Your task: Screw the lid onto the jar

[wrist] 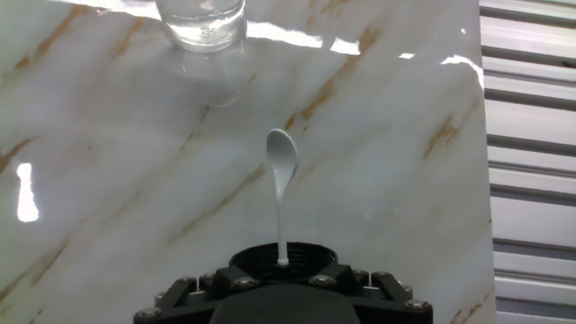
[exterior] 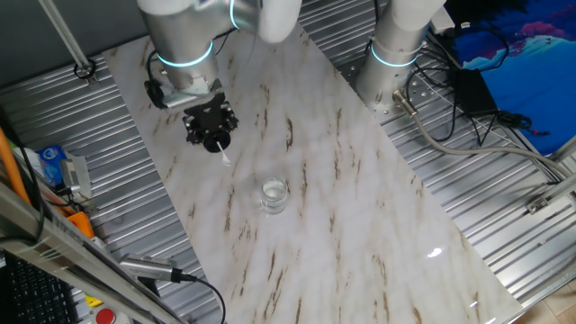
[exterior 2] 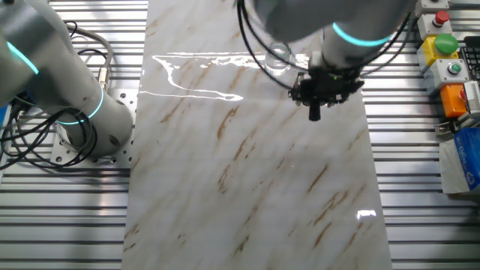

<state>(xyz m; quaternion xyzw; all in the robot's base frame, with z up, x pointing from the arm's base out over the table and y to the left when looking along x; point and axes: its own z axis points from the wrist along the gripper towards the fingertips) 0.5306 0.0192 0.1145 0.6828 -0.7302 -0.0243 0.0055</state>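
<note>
Jar [exterior: 274, 194] first: we see the small clear glass jar standing upright on the marble-patterned tabletop [exterior: 342, 180], mouth open, with nothing on its rim. In one fixed view it sits near the middle of the slab; in the other fixed view it shows up at the far end, partly behind the arm's cables; in the hand view only its lower part appears, at the top edge of the picture.

Above the tabletop and off to one side of the jar — near it, not touching — hangs the hand [exterior: 214, 132]. It is a black fixture with a ring of small screws around a round, ribbed-looking black part [wrist: 281, 261] at its centre (we cannot tell whether this round part is the lid or part of the hand itself). From the middle of that part a slim white spoon [wrist: 281, 171] sticks out, its bowl pointing toward the jar and its tip well short of the glass. In one fixed view the same white piece juts down and sideways from the hand.

We see no separate fingers in any view, so how far the hand is open we cannot tell — only that the spoon's handle is seated in its centre.

Grey ribbed metal flanks the marble on both sides.
</note>
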